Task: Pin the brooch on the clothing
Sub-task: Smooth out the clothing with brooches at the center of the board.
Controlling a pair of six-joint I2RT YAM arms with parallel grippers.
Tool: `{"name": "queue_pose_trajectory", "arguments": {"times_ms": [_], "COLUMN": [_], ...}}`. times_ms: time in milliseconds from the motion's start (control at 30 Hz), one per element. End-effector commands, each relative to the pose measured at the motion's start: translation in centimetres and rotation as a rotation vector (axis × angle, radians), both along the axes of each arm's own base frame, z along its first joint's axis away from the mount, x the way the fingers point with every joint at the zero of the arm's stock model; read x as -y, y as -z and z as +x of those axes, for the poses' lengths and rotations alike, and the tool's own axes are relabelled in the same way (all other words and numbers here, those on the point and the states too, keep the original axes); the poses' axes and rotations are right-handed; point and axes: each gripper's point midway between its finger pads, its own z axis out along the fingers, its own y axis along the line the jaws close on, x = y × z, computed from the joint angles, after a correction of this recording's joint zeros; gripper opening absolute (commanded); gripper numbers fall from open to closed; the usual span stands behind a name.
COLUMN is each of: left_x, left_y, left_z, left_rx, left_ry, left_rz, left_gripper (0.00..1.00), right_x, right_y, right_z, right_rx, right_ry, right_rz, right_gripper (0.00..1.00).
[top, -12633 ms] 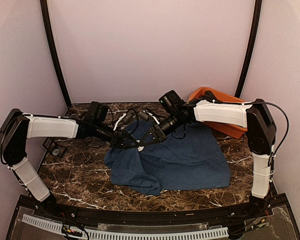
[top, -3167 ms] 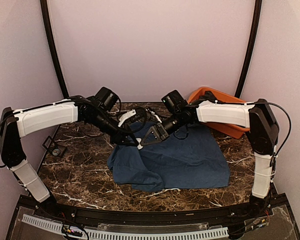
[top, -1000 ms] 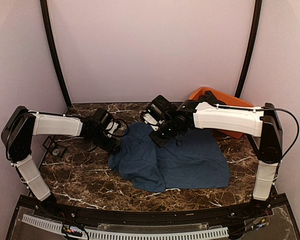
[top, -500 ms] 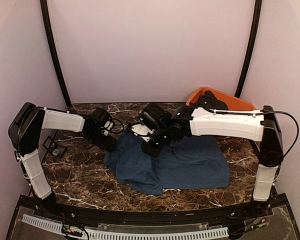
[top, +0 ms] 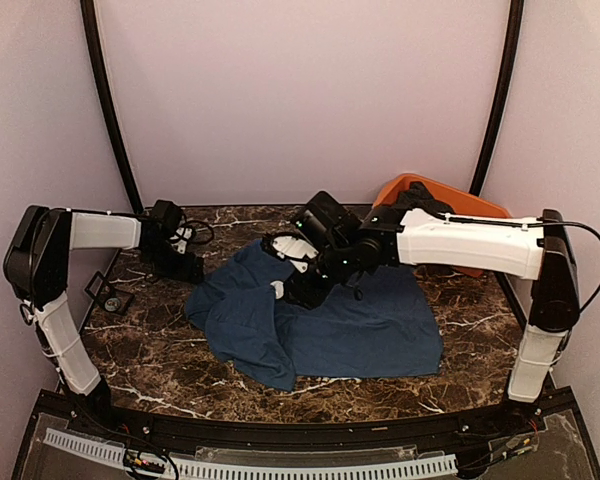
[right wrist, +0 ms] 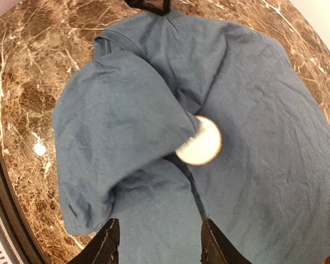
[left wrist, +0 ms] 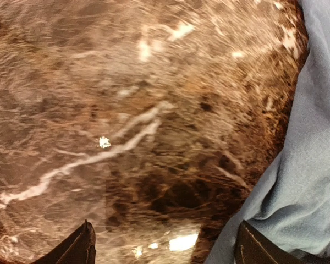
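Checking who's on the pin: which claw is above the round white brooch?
The right claw, above the round white brooch on the dark navy-blue fabric T-shirt; the left claw is over brown marble tabletop beside it.

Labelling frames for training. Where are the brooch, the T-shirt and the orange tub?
brooch (right wrist: 201,143), right wrist view, disc face.
T-shirt (right wrist: 264,137), right wrist view, flat right part.
orange tub (top: 470,200), top view, inner wall.

The clothing (right wrist: 264,143) hides part of the blurred brooch (right wrist: 201,147).
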Motion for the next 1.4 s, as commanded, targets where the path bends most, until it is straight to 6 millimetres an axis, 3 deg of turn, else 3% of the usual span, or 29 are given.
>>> {"name": "queue_pose_trajectory", "arguments": {"times_ms": [0,433,800,1033,1367], "left_x": [-0.5,0.9,-0.2,-0.2,0.7], "left_y": [-3.7,-6.2,-9.5,-11.1,-11.8], "left_z": [0.8,1.2,1.0,0.4,0.0], "left_rx": [0.062,0.121,0.193,0.244,0.263], "left_ry": [-0.018,0.005,0.021,0.034,0.076], "left_rz": [-0.079,-0.168,-0.102,-0.108,-0.086], "left_gripper": [0.85,0.86,0.86,0.99,0.99], "right_x": [1.9,3.2,3.6,5.6,6.9], "right_y": [-0.2,1.1,1.5,2.3,3.3], "right_z": [2.9,5.4,6.4,7.2,8.0], "right_rx": [-0.025,-0.077,-0.085,-0.123,-0.143], "right_ry": [0.126,0.219,0.265,0.339,0.398], "right_rz": [0.039,0.017,0.006,0.002,-0.012], "right_gripper": [0.49,0.49,0.5,0.51,0.51]}}
